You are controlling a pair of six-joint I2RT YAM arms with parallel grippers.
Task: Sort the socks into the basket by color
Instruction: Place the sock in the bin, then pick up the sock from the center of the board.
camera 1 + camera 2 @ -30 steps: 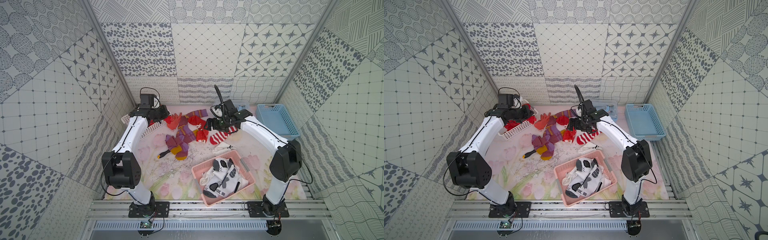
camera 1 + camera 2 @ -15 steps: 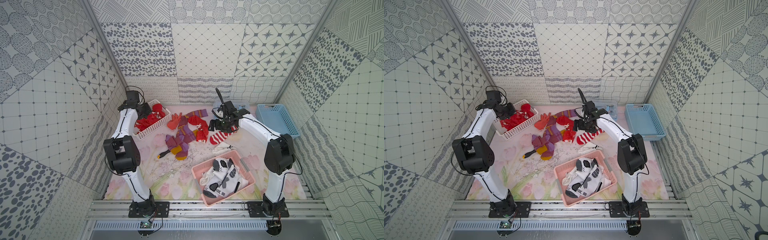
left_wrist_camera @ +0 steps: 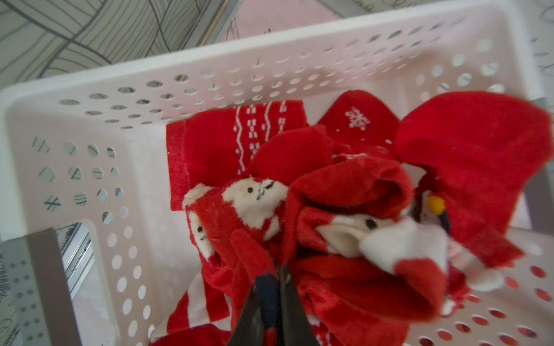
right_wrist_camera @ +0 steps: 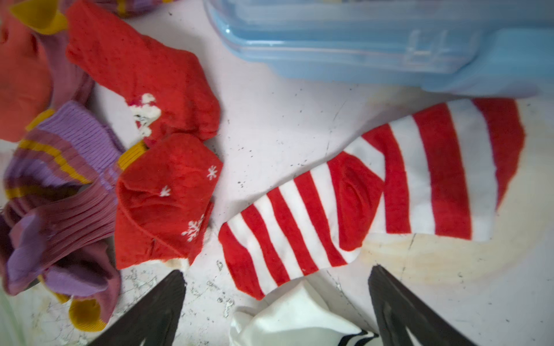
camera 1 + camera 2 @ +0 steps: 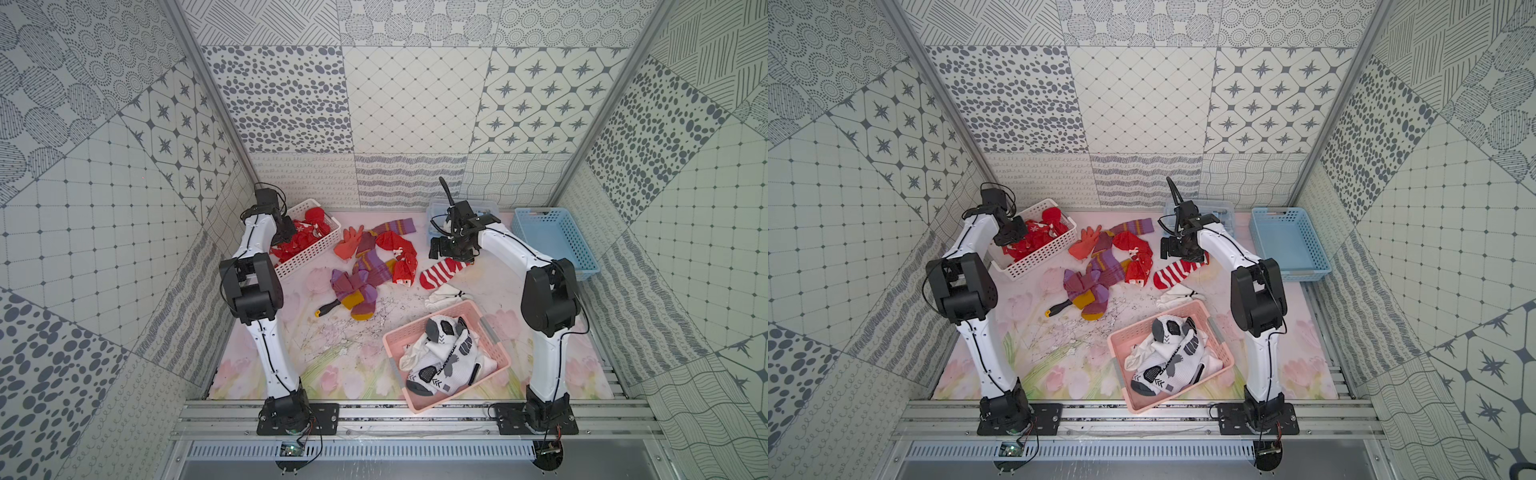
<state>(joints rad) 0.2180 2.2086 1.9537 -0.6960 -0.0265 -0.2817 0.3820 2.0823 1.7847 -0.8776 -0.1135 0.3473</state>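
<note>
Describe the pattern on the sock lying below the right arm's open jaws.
Red and white stripes on the striped sock, clearest in the right wrist view.

Red socks with white snowflakes [image 3: 299, 185] filled the white perforated basket [image 3: 209, 78]. A red-and-white striped sock [image 4: 374, 194] lay out there, purple socks with yellow bands [image 4: 60, 185] beside it, a pale blue lidded box [image 4: 374, 39] behind.

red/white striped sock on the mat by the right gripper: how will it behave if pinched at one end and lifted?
The striped sock lies flat and creased like thin knit, so it will probably drape limp. It looks light, unlikely to slip from the pads. One end lies close to the white sock; that may drag along.
</note>
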